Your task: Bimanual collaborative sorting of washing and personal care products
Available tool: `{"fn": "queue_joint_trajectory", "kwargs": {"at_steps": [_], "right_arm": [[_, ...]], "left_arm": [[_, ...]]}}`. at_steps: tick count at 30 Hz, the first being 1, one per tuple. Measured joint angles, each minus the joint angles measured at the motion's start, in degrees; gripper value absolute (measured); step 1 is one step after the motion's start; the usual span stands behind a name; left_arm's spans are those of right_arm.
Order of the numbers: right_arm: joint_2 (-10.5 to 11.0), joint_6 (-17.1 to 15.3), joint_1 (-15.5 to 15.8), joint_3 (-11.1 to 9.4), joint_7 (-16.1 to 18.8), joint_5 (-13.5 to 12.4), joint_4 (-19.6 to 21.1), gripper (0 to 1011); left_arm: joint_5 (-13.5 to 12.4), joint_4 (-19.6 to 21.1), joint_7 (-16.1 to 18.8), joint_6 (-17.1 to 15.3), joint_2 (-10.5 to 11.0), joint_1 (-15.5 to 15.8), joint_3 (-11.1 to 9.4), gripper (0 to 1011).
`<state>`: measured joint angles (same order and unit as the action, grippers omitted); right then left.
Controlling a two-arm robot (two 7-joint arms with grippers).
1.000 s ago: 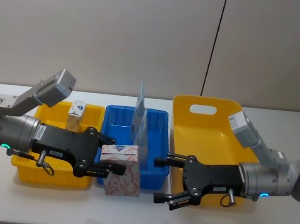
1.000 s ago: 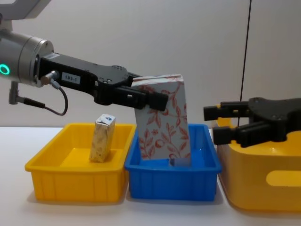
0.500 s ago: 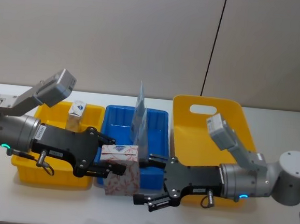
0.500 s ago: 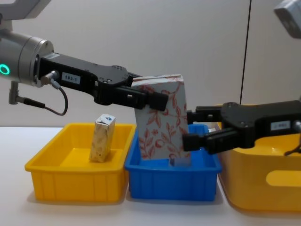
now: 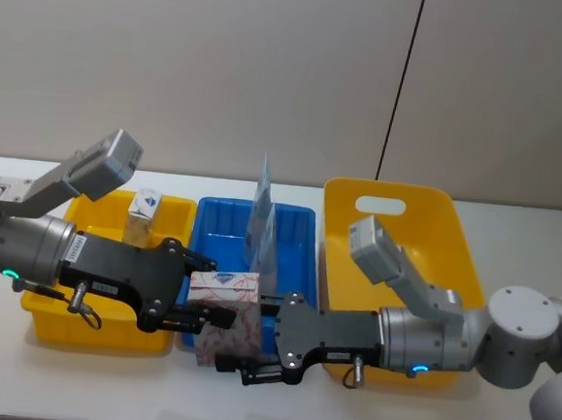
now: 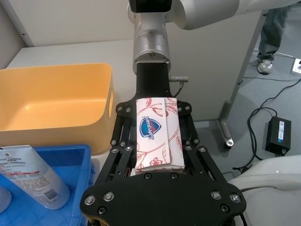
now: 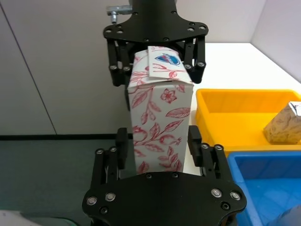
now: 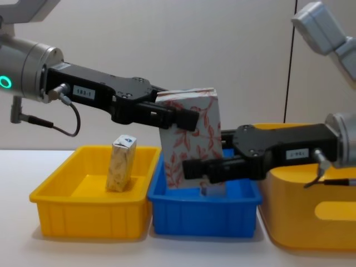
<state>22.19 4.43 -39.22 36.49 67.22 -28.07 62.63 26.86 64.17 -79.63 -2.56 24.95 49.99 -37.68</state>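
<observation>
A white carton with a red leafy pattern (image 5: 224, 288) (image 8: 197, 128) hangs upright over the front of the blue tray (image 5: 226, 227). My left gripper (image 5: 206, 292) (image 8: 178, 119) is shut on its upper part. My right gripper (image 5: 246, 342) (image 7: 159, 141) is open, one finger on each side of the carton's lower part (image 7: 160, 108). A small cream-yellow carton (image 5: 145, 209) (image 8: 121, 164) stands in the left yellow tray (image 8: 89, 208). Pale blue squeeze tubes (image 5: 263, 223) (image 6: 33, 176) stand in the blue tray.
A large yellow tray (image 5: 395, 248) (image 8: 311, 211) with a handle slot sits at the right, under my right arm. The three trays stand side by side on the white table. A wall rises close behind them.
My right gripper has travelled left from over the large yellow tray and now straddles the carton's lower part. My left gripper and the carton have stayed still.
</observation>
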Motion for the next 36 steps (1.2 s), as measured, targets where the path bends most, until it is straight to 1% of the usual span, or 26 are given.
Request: {"fn": "queue_joint_trajectory", "kwargs": {"at_steps": [3,6,7,10,11,12,14,16,19,20,22,23,25,26,28,29,32,33,36], "right_arm": [[-0.44,0.12,-0.06,0.23,-1.10,0.35,-0.14,696],[-0.79,0.21,-0.13,0.41,-2.04,0.59,-0.32,617],[-0.89,0.23,-0.15,0.45,-2.25,0.63,-0.35,558],[-1.09,0.35,-0.24,0.56,-2.82,0.78,-0.49,500],[-1.19,0.39,-0.26,0.62,-3.07,0.81,-0.54,441],[-1.24,0.41,-0.27,0.64,-3.19,0.82,-0.55,441],[-1.28,0.45,-0.30,0.69,-3.56,0.82,-0.60,378],[-1.31,0.53,-0.31,0.70,-3.76,0.83,-0.61,374],[-1.31,0.60,-0.32,0.72,-4.11,0.81,-0.62,374],[-1.31,0.61,-0.32,0.72,-4.18,0.78,-0.62,372],[-1.22,0.66,-0.32,0.72,-4.38,0.58,-0.55,370],[-1.20,0.68,-0.32,0.72,-4.41,0.51,-0.50,370],[-1.04,0.74,-0.31,0.70,-4.47,0.25,-0.28,370],[-0.98,0.76,-0.29,0.68,-4.48,0.15,-0.20,370],[-0.70,0.77,-0.18,0.61,-4.49,-0.12,0.11,370],[-0.60,0.77,-0.13,0.58,-4.49,-0.22,0.22,370],[-0.04,0.78,0.16,0.46,-4.46,-0.56,0.88,370],[0.11,0.77,0.25,0.44,-4.45,-0.69,1.08,370],[0.98,0.74,0.71,0.21,-4.22,-1.13,2.13,370]], "left_arm": [[0.00,0.00,0.00,0.00,0.00,0.00,0.00,383],[0.00,0.00,0.00,0.00,0.00,0.00,0.00,383],[0.00,0.00,0.01,0.00,0.00,0.00,0.00,383],[-0.01,0.00,0.07,0.00,0.03,0.00,0.02,383],[-0.01,0.00,0.09,0.00,0.03,0.00,0.02,383],[-0.01,0.00,0.10,0.00,0.06,0.00,0.02,383],[-0.01,-0.01,0.10,0.00,0.06,0.00,0.03,383],[-0.01,-0.01,0.10,0.00,0.06,0.00,0.03,386],[0.02,0.00,0.09,0.00,0.00,0.00,0.03,439],[0.04,0.00,0.07,0.00,-0.02,0.00,0.02,495],[0.05,0.00,0.04,0.00,-0.02,0.00,0.00,533],[0.05,0.00,0.04,0.00,-0.03,0.00,-0.01,587],[0.05,0.00,0.01,0.00,-0.03,0.00,-0.01,645],[0.04,0.00,0.01,0.00,-0.02,0.00,-0.01,645],[0.04,0.00,-0.01,0.00,-0.01,0.00,-0.02,747],[0.05,0.00,-0.02,0.00,-0.01,0.00,-0.02,781],[0.04,0.01,-0.02,0.00,0.00,0.00,-0.01,834],[0.04,0.00,-0.02,0.00,0.00,0.00,-0.02,882],[0.04,0.01,-0.02,0.00,0.00,0.00,-0.01,952]]}}
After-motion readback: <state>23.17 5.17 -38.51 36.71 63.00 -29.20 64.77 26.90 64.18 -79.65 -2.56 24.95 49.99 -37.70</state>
